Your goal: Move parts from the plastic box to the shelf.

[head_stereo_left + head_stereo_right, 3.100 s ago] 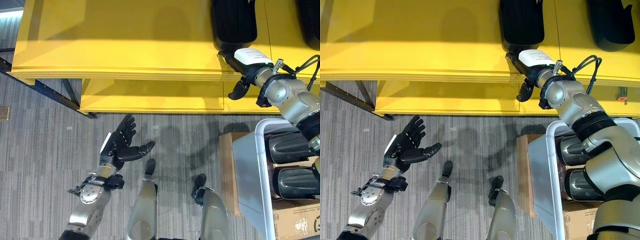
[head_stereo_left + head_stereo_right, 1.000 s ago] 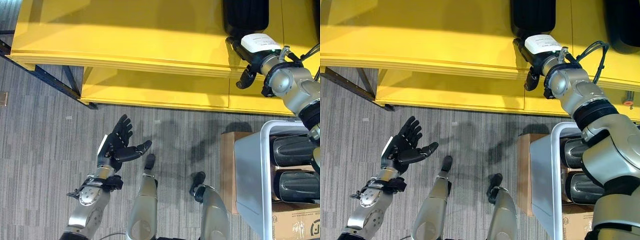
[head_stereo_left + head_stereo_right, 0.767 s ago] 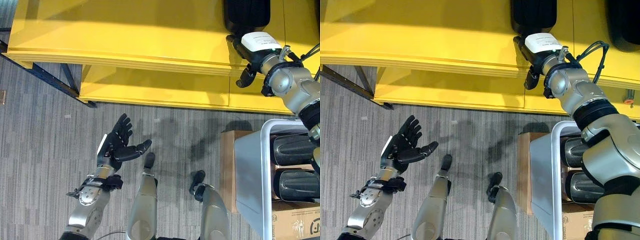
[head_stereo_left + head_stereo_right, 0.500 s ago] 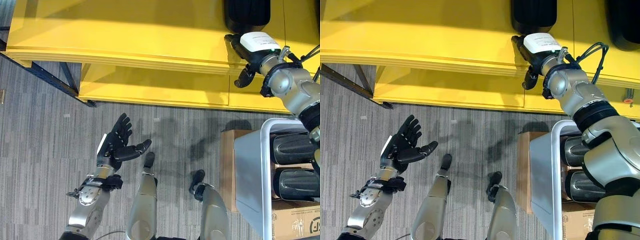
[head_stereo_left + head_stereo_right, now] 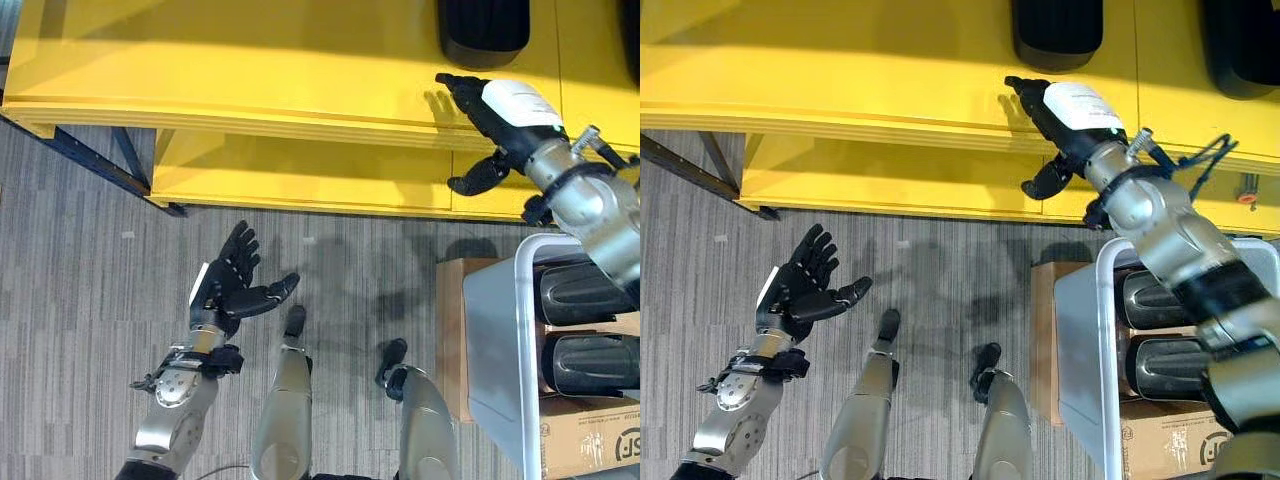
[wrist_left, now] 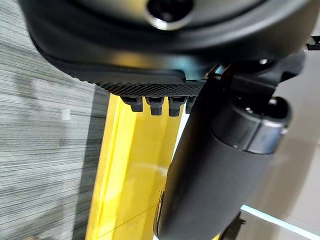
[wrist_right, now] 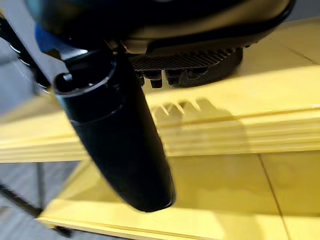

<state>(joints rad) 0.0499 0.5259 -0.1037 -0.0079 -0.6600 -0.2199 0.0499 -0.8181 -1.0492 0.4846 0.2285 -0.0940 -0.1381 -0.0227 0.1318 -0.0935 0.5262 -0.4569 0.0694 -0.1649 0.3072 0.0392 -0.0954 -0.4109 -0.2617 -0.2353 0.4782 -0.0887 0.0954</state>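
- Yellow shelf spans the far side of the scene, with a lower yellow board beneath it; a dark blue frame leg runs under its left end onto the grey striped carpet.
- White-grey plastic box stands on the floor at the robot's right, just beside a brown cardboard box on its left side; a second printed carton sits at the box's near end.
- Two black parts lie inside the plastic box, side by side and touching or nearly so, their long axes running left to right across the box, rounded ends toward its left wall.
- One black part rests on the shelf top, its long axis running from the shelf's front edge toward the back, rounded end facing the robot; another black part lies further right on the same shelf.
- Right hand hovers above the shelf's front edge, just short of the nearer shelf part and apart from it, fingers straight and spread, thumb hanging over the lower board, holding nothing.
- Left hand is raised over the carpet well away from the shelf, palm facing inward, fingers spread and empty.
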